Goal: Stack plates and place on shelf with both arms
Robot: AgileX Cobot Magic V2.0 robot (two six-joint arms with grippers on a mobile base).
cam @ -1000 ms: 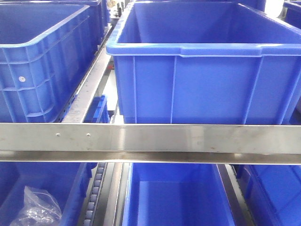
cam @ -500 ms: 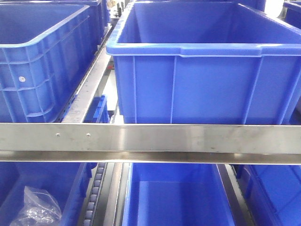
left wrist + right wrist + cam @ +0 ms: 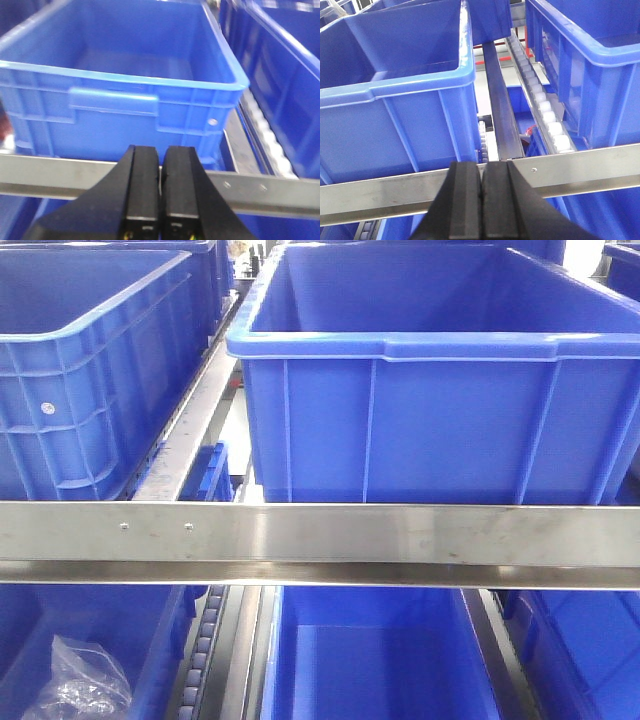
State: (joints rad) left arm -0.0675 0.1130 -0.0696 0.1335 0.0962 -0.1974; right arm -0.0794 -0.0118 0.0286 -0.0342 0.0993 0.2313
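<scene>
No plates show in any view. The shelf is a metal rack whose front rail (image 3: 320, 540) runs across the front view, with blue bins on it. My left gripper (image 3: 160, 150) is shut with nothing between its black fingers, and it hovers in front of the rail (image 3: 280, 190) facing a blue bin (image 3: 115, 100). My right gripper (image 3: 482, 166) is also shut and empty, held just before the rail (image 3: 380, 195) beside another blue bin (image 3: 395, 115). Neither arm appears in the front view.
A large blue bin (image 3: 430, 400) sits on the upper level, another (image 3: 90, 370) to its left. Lower bins (image 3: 370, 660) sit beneath the rail; the lower left one holds a clear plastic bag (image 3: 75, 685). Roller tracks (image 3: 545, 110) run between bins.
</scene>
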